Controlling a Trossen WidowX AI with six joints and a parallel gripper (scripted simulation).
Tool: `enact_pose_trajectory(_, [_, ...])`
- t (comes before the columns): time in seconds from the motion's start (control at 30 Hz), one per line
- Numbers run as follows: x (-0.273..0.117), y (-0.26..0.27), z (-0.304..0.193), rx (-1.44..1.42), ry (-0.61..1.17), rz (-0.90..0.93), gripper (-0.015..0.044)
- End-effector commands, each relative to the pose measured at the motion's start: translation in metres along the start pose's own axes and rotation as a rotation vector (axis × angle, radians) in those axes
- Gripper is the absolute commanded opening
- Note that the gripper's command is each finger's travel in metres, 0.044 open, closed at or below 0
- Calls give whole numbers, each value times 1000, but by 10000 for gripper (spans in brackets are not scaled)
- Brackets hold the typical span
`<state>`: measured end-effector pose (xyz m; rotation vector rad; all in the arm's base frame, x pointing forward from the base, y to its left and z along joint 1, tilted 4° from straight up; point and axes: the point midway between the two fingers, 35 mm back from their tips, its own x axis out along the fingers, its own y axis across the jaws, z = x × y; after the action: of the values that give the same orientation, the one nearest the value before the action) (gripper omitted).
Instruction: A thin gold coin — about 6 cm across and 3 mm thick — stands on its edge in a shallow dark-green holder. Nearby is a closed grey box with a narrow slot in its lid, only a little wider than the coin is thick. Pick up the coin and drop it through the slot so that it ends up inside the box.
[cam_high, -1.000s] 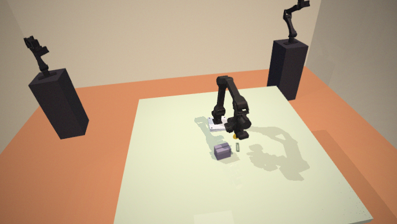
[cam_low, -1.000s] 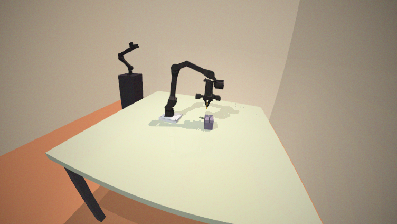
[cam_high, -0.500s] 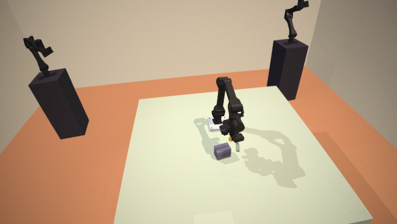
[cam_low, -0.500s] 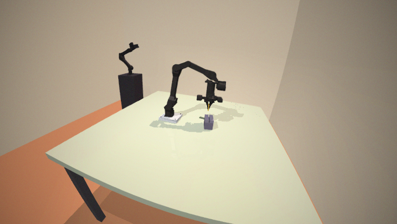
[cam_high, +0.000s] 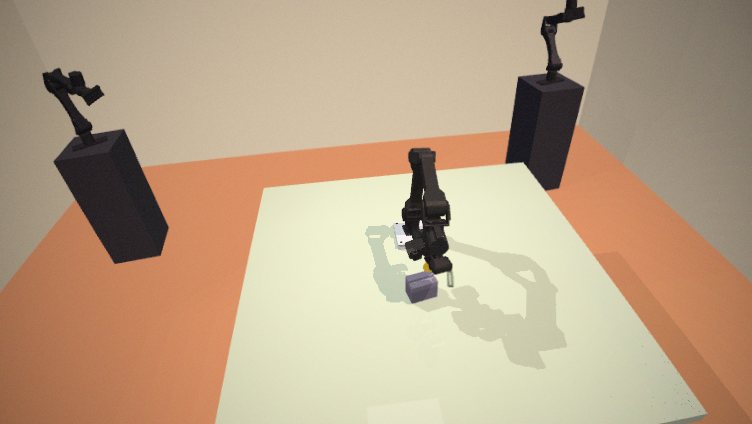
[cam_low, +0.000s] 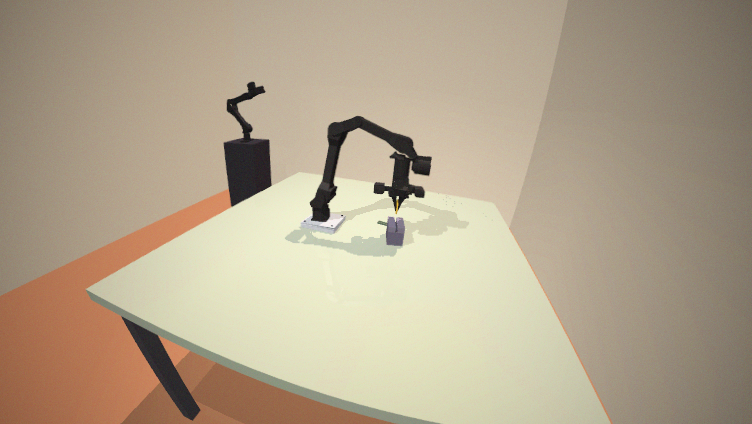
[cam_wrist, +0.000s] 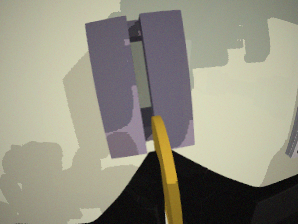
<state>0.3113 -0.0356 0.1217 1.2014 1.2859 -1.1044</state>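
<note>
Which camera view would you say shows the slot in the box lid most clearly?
The wrist view: the slot runs plainly between the lid halves, the coin edge-on near it. Exterior shows only a dark notch; top shows barely a faint line.

A pale green table is spreading under the pincer and wide around it. Grey shadows are lying on the table, close beside the pincer and beyond it. An orange floor is showing around the table, well apart from the pincer. Two dark pedestals are standing on this floor, far from the pincer: one at the left of the top view, one at the right by the table corner. Each is carrying a small dark camera arm. Beige walls are rising behind them. A dark table leg is showing in the exterior view.
</note>
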Motion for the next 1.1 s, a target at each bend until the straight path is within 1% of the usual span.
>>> enact_pose_trajectory(0.0, [1,2,11,-2,-4,-3,0])
enact_pose_trajectory(0.3, [1,2,32,-3,-5,-4,0])
enact_pose_trajectory(0.73, [0,1,27,2,-2,0,0])
enact_pose_trajectory(1.07, [1,3,34,-5,-2,1,0])
